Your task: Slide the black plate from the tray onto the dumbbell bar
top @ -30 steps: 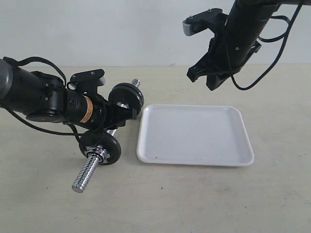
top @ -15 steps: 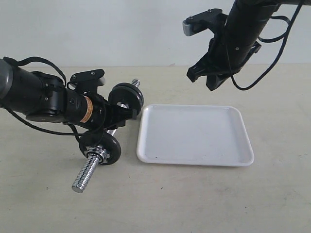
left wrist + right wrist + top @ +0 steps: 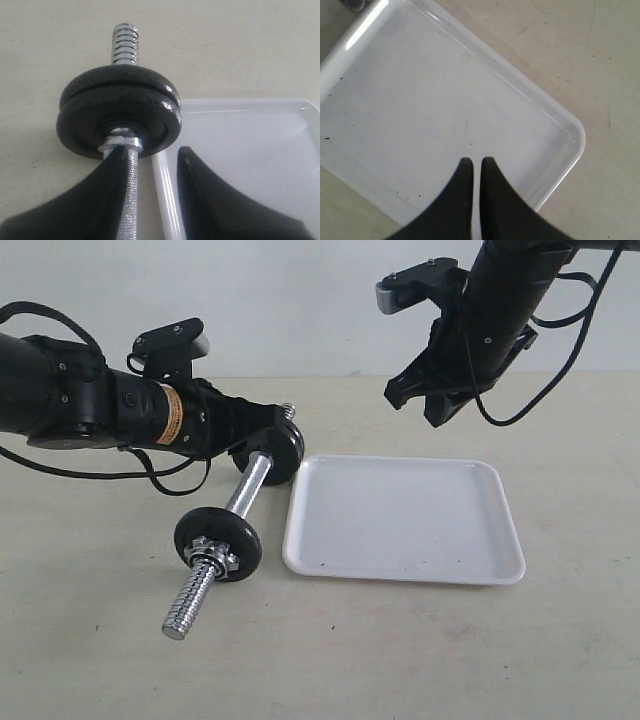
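The dumbbell bar [image 3: 245, 490] lies on the table left of the tray [image 3: 400, 570], its threaded end toward the front. Two black plates [image 3: 117, 110] sit side by side on its far end [image 3: 280, 452]. Another black disc [image 3: 218, 540] with a star nut sits on the near end. The tray [image 3: 445, 100] holds nothing. My left gripper [image 3: 150, 157] is open just above the bar's knurled shaft [image 3: 131, 190], one finger over the shaft, the other over the tray rim [image 3: 167, 210]. My right gripper [image 3: 476, 162] hangs shut high over the tray [image 3: 418, 408].
The pale table top [image 3: 420, 660] spreads around the tray. A plain white wall stands behind. The bar's far threaded tip [image 3: 125, 42] pokes out beyond the plates.
My left gripper has let go of the bar's middle and drawn up and back. The bar now rests on the table, shifted slightly right. The right arm has not moved.
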### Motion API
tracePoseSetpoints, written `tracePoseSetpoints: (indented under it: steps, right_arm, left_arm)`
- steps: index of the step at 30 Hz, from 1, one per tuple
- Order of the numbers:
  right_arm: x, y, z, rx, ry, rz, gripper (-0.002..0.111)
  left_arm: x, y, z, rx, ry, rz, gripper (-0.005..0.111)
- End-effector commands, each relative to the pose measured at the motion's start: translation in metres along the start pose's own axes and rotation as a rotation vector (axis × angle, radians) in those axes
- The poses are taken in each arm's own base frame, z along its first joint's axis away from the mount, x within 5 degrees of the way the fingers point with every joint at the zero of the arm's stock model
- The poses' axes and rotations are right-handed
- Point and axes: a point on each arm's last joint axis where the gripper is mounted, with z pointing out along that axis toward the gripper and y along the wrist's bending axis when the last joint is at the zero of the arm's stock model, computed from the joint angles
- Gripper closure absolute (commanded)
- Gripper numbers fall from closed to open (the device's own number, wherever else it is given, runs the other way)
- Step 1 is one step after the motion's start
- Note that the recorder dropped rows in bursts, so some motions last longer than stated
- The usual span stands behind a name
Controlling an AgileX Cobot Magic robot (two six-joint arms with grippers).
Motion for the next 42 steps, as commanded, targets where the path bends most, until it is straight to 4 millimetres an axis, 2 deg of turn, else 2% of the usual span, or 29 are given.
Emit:
tracePoseSetpoints:
  steps: [1,8,15,18,21,22,27,34,38,42]
  right_arm:
    - [-0.001,0.0,-0.005,0.005,-0.011,-0.007,0.109]
    - [-0.001,0.0,-0.005,0.008,-0.01,-0.009,0.109]
    - [-0.001,-0.001,-0.005,0.009,-0.014,-0.002,0.109]
    - [-0.001,0.0,-0.007,0.004,-0.017,0.002,0.109]
    - [-0.001,0.001,-0.016,0.007,-0.037,0.003,0.109]
    - [-0.001,0.001,-0.02,0.01,-0.048,0.002,0.109]
    - [0.0,0.003,-0.056,0.027,-0.127,0.013,0.109]
    - [0.01,0.01,-0.125,0.057,-0.292,0.038,0.109]
    - [0.028,0.016,-0.168,0.084,-0.419,0.038,0.109]
    - [0.058,0.025,-0.201,0.111,-0.568,0.061,0.109]
  left_arm:
    - [0.001,0.0,0.0,-0.003,0.004,-0.009,0.075]
    - [-0.008,-0.002,-0.011,-0.021,-0.03,0.008,0.075]
    - [-0.023,0.003,-0.046,-0.157,-0.097,0.116,0.075]
    - [-0.026,0.005,-0.061,-0.2,-0.121,0.152,0.083]
    - [-0.027,0.004,-0.075,-0.206,-0.139,0.188,0.098]
    - [-0.027,0.003,-0.081,-0.204,-0.146,0.199,0.102]
    - [-0.026,0.003,-0.109,-0.219,-0.19,0.214,0.102]
    - [-0.024,-0.001,-0.16,-0.211,-0.291,0.252,0.102]
    - [-0.016,-0.001,-0.195,-0.204,-0.366,0.251,0.102]
    - [-0.005,0.001,-0.233,-0.199,-0.457,0.244,0.102]
